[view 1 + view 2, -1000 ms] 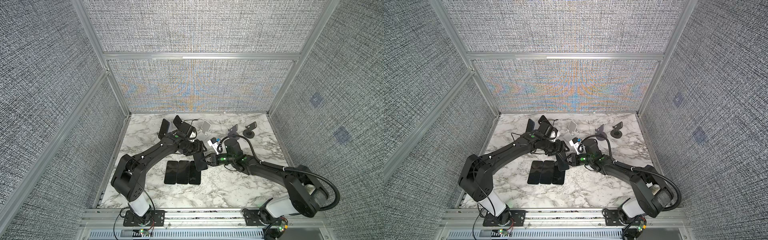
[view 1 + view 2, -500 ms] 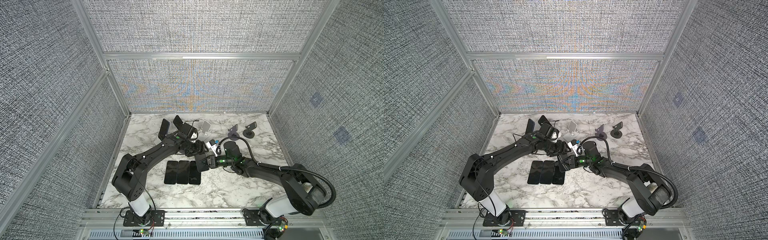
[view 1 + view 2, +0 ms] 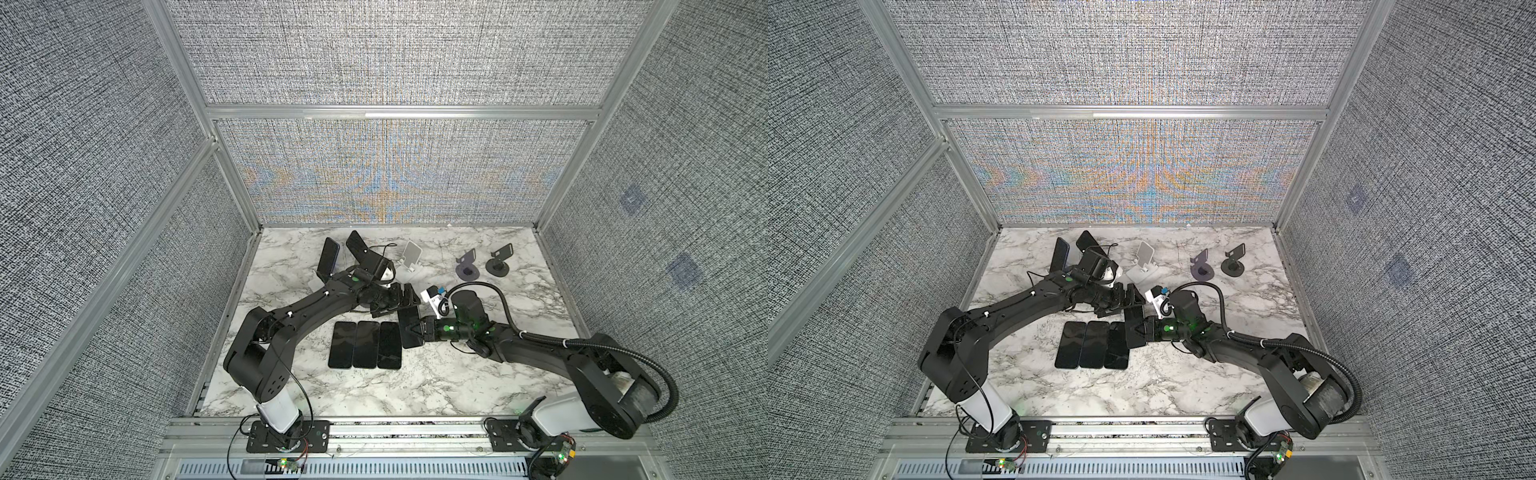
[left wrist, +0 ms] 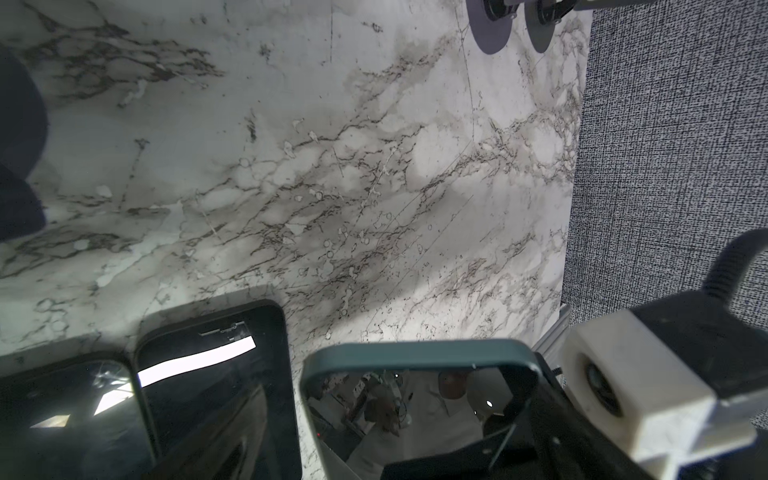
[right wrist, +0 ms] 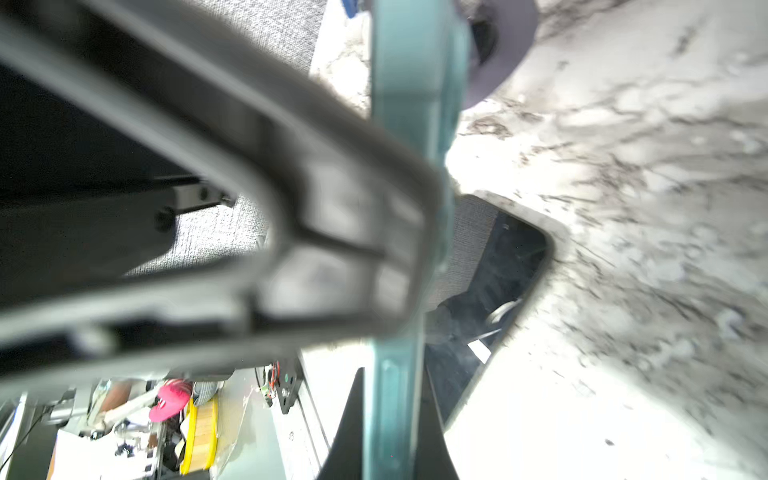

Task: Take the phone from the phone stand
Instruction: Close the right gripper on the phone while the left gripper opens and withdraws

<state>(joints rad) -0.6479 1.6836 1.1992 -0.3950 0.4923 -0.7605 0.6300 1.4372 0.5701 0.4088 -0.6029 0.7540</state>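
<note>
The right tool (image 3: 417, 331) is clamped on the long edge of the teal-edged phone (image 3: 409, 322). In the right wrist view the dark fingers (image 5: 347, 432) sit on either side of that teal rim (image 5: 409, 62). The phone is off any stand, held near the middle of the marble surface (image 3: 457, 374), just beside a row of three dark phones (image 3: 365, 344) lying flat and screen up. Whether its lower end touches the nearest of them cannot be told; in a top view the two overlap (image 3: 1128, 332).

The left tool (image 3: 405, 296) hovers at the phone's far end with its jaws spread, gripping nothing. Its wrist view shows the phone's upper corner (image 4: 415, 399) free, beside two of the flat phones (image 4: 216, 395).

Along the back, two more phones (image 3: 328, 259) (image 3: 360, 249) lean tilted; their stands are mostly hidden by the left arm. To their right, the white stand (image 3: 409, 257), the violet stand (image 3: 467, 266) and the black stand (image 3: 498, 264) each have a bare cradle.

A blurred dark frame (image 5: 270, 187), apparently part of the left tool, fills much of the right wrist view.
</note>
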